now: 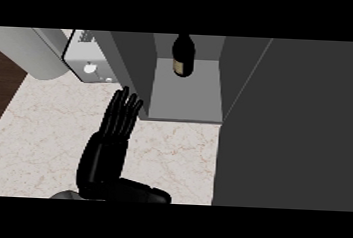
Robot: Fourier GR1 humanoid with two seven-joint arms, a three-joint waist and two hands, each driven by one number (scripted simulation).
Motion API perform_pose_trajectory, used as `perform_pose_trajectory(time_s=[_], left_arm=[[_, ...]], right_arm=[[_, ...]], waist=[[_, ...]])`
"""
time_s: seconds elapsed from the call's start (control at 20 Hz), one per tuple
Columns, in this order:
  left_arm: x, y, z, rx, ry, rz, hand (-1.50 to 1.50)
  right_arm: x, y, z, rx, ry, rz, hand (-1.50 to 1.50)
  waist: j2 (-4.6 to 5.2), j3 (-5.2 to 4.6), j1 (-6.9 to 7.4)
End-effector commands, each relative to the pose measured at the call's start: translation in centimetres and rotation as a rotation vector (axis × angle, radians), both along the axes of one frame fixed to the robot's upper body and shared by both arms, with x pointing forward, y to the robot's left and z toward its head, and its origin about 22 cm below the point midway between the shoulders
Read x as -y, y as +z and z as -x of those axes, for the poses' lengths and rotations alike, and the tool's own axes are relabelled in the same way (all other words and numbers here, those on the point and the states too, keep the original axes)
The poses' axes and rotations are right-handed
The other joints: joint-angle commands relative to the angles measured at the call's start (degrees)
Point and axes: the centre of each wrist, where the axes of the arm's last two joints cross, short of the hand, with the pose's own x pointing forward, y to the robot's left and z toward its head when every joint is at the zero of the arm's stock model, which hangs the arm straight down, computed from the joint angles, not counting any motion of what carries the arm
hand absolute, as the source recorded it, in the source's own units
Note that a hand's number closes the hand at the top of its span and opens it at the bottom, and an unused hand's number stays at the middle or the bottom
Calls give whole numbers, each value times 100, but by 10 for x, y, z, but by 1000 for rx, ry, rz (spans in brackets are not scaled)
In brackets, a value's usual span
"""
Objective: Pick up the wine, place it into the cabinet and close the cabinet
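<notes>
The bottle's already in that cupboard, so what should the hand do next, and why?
Probably swing the door on the right shut: the wine already stands inside the cabinet, and the straight fingers sit just beside the cabinet's left side wall.

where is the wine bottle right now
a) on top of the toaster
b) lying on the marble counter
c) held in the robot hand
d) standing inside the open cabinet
d: the wine bottle stands upright on the cabinet shelf, while the left robot hand, fingers straight, holds nothing.
</notes>
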Motion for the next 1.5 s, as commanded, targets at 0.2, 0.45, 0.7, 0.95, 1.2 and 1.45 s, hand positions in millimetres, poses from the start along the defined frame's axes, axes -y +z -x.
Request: perform_pose_trajectory(time_s=[0.2,0.45,0.7,0.95,1.2,1.45], left_arm=[[-28,31,33,33,77,-2,-150],[-63,28,69,30,162,-34,-150],[-97,36,78,45,205,-25,-150],[-115,42,107,43,209,-6,-150],[-163,48,114,34,230,-36,-150],[-184,39,122,51,252,-37,-150]], right_arm=[[-11,8,15,-19,220,237,150],[-20,5,22,-61,331,242,150],[-37,8,40,-143,459,170,150],[-70,18,51,-123,510,151,150],[-103,18,46,-99,502,128,150],[-141,31,45,-42,483,175,150]], waist=[[-9,-1,3],[-4,-4,37],[1,-12,33],[-17,-17,93],[-27,-18,106],[-24,-21,132]])
